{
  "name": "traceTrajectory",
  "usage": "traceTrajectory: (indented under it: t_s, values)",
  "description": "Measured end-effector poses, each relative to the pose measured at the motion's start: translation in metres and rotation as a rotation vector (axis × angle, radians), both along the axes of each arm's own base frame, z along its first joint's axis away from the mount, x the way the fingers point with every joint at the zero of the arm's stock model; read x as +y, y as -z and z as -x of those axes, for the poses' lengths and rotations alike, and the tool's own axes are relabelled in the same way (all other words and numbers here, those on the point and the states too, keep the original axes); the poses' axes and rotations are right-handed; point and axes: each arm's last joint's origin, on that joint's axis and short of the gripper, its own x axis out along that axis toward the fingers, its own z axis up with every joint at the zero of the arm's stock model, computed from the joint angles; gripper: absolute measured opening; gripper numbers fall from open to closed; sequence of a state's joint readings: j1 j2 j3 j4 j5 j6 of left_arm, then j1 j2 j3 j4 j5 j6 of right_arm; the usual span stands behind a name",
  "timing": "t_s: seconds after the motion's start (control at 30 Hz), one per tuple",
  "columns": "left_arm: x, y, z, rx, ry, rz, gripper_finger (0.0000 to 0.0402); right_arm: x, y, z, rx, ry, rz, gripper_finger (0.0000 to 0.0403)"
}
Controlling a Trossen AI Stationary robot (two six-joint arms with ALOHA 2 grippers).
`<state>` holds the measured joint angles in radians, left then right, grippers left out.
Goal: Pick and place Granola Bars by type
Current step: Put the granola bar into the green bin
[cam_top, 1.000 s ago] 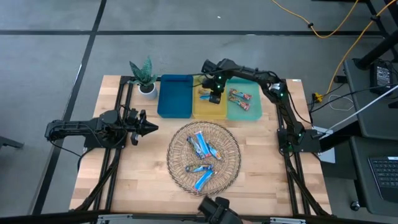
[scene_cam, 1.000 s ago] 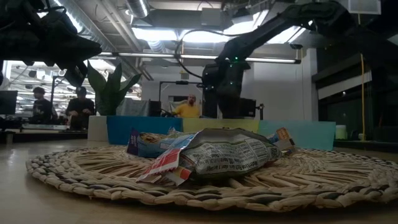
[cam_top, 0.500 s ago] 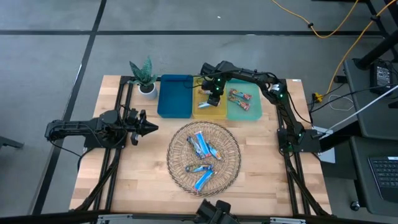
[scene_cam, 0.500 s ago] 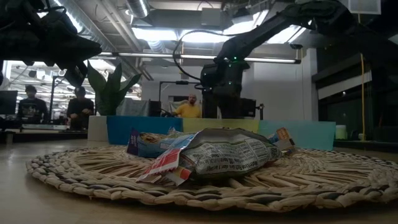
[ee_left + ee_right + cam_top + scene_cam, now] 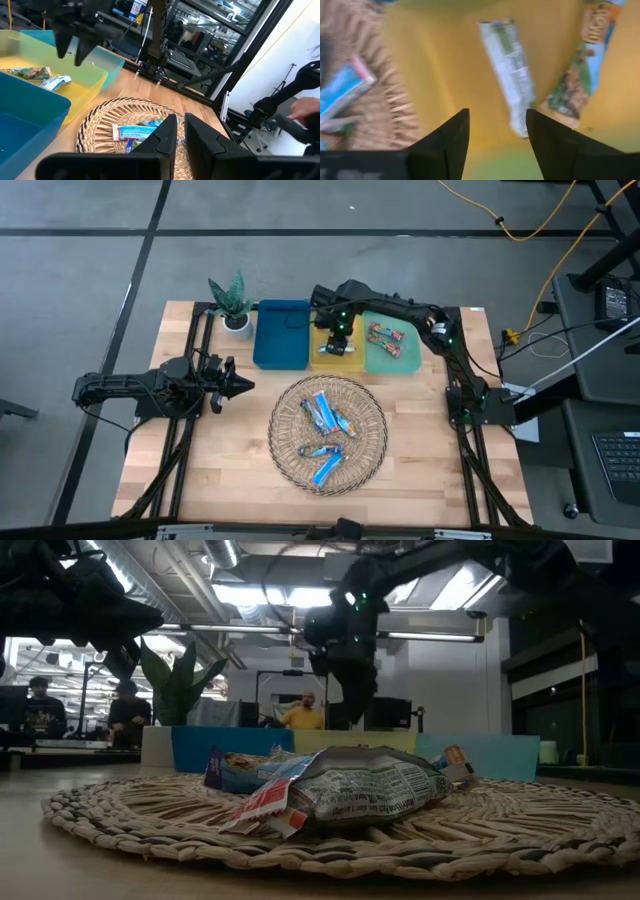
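My right gripper (image 5: 339, 332) hangs open and empty above the yellow tray (image 5: 352, 361); it also shows in the low view (image 5: 350, 690). Below it, in the right wrist view, two granola bars lie flat on the tray floor: a silvery-green one (image 5: 510, 65) and a brown multicolour one (image 5: 576, 75). Several blue and silvery bars (image 5: 327, 425) lie in the woven basket (image 5: 285, 450). More multicolour bars (image 5: 387, 337) lie in the green tray (image 5: 410, 362). My left gripper (image 5: 245, 386) is shut and empty at the table's left.
A blue tray (image 5: 281, 335) stands left of the yellow one, with nothing in it that shows. A potted plant (image 5: 232, 302) stands at the far left of the trays. Bare wood lies at the near left and near right of the basket. People show in the room behind.
My right gripper has risen from low in the yellow tray to well above it. The bars in the tray lie still.
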<state>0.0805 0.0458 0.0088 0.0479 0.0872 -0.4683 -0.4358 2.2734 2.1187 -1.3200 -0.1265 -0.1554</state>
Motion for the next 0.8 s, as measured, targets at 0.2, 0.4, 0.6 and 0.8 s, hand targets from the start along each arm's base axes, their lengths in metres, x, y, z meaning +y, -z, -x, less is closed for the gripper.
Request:
traceTrajectory:
  t_s: [0.2,0.4,0.6,0.8]
  values:
    - [0.000,0.000,0.000,0.000,0.000,0.000,0.0031,0.033,-0.027,-0.009,-0.033,-0.005,0.024,0.0196]
    - [0.000,0.000,0.000,0.000,0.000,0.000,0.0031,0.072,-0.071,0.003,-0.059,0.019,0.132,0.0196]
    - [0.000,0.000,0.000,-0.001,0.000,0.000,0.0031,0.109,-0.118,0.023,-0.168,0.065,0.151,0.0196]
    - [0.000,0.000,0.000,0.000,0.000,0.000,0.0031,0.137,-0.154,0.045,-0.260,0.097,0.177,0.0196]
